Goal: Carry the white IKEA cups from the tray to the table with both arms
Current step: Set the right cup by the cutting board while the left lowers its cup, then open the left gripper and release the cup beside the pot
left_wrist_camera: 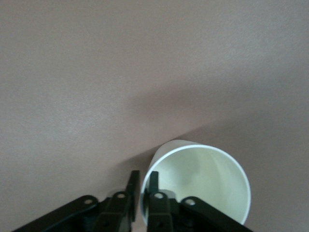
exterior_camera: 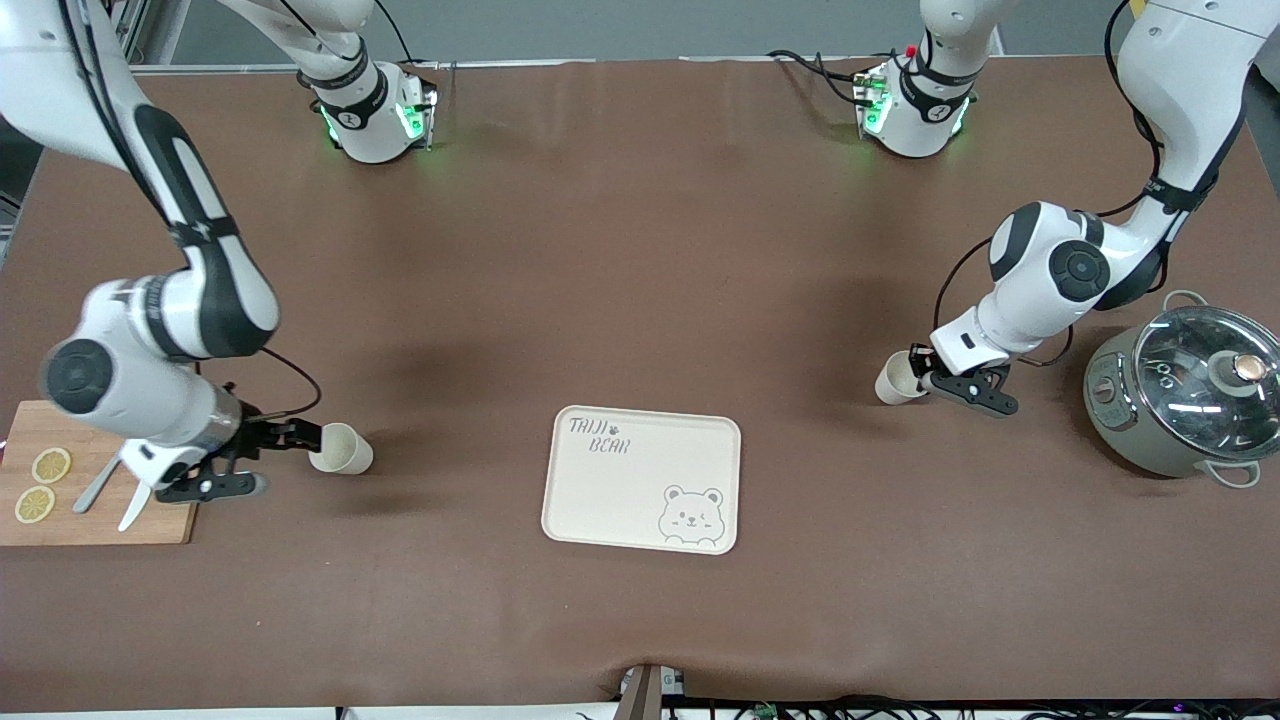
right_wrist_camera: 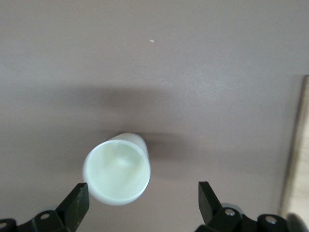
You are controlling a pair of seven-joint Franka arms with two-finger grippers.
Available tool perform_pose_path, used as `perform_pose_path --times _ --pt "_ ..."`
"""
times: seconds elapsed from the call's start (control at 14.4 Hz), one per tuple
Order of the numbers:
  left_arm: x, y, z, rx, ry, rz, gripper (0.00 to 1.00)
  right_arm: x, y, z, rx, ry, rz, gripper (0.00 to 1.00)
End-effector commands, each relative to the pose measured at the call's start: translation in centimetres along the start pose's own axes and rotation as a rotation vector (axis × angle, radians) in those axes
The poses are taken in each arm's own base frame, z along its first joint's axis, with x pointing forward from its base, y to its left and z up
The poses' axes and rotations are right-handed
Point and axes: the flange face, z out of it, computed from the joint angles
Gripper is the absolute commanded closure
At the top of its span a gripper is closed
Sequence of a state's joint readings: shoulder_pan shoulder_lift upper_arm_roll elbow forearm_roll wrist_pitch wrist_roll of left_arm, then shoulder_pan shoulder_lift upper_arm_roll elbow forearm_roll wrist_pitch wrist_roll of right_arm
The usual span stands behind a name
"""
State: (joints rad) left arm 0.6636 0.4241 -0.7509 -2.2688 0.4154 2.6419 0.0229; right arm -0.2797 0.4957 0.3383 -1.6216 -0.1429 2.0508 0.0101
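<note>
— Where do the two cups sit?

— One white cup (exterior_camera: pixel 341 449) stands upright on the brown table (exterior_camera: pixel 640 250) toward the right arm's end, just beside the edge of the wooden cutting board (exterior_camera: pixel 150 525). The right gripper (exterior_camera: pixel 262 462) is well above the table with its fingers (right_wrist_camera: pixel 77 205) spread wide, released; in the right wrist view the cup (right_wrist_camera: pixel 117 169) sits nearer one finger than the other.

— And the other?

— The second cup (exterior_camera: pixel 897 379) is upright, toward the left arm's end. The left gripper (exterior_camera: pixel 935 381) is opening to let go of its rim, one finger (left_wrist_camera: pixel 153 186) inside the wall of the cup (left_wrist_camera: pixel 200 181), the other outside.

— Room to move?

— The bear-printed tray (exterior_camera: pixel 640 480) lies between both cups, well apart from each, with bare table all round its rim. A lidded pot (exterior_camera: pixel 1185 400) stands near the left arm.
</note>
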Motion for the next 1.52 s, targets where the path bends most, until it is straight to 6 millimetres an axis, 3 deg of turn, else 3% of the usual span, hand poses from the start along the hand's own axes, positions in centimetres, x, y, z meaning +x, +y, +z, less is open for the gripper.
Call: perform_pose_path --times 0.0,0.28,0.42,0.49,0.76,0.9,1.18,1.32,1.46 --pt "0.4 -0.4 -0.6 0.058 0.018 0.02 0.0 0.6 0.7 -9.2 0.03 -0.064 0.015 0.0" --pt "1.0 0.5 -2.8 0.108 0.002 -0.037 0.0 -2.0 2.2 -17.2 0.019 -0.169 0.03 0.0" --pt "2.1 1.9 -4.0 0.124 -0.02 -0.053 0.0 -5.4 2.7 -23.1 -0.007 -0.141 0.036 0.0" --pt "2.5 2.4 -4.5 0.131 -0.038 -0.063 0.0 -7.0 3.1 -25.1 -0.021 -0.132 0.036 0.0" --pt "5.6 4.3 -8.6 0.163 -0.068 -0.1 0.0 -12.9 5.2 -30.5 -0.061 -0.124 0.101 0.0" --pt "8.1 4.7 -12.3 0.134 -0.076 -0.154 0.0 -14.8 4.5 -30.0 -0.086 -0.148 0.118 0.0" --pt "12.9 5.4 -22.0 0.072 -0.108 -0.223 0.0 -15.8 4.3 -25.4 -0.077 -0.092 0.133 0.0" --pt "14.3 4.7 -25.0 0.055 -0.099 -0.275 0.0 -15.9 4.5 -25.4 -0.055 -0.086 0.143 0.0" --pt "14.9 5.8 -25.8 0.059 -0.097 -0.271 0.0 -15.9 4.5 -25.5 -0.055 -0.085 0.143 0.0"
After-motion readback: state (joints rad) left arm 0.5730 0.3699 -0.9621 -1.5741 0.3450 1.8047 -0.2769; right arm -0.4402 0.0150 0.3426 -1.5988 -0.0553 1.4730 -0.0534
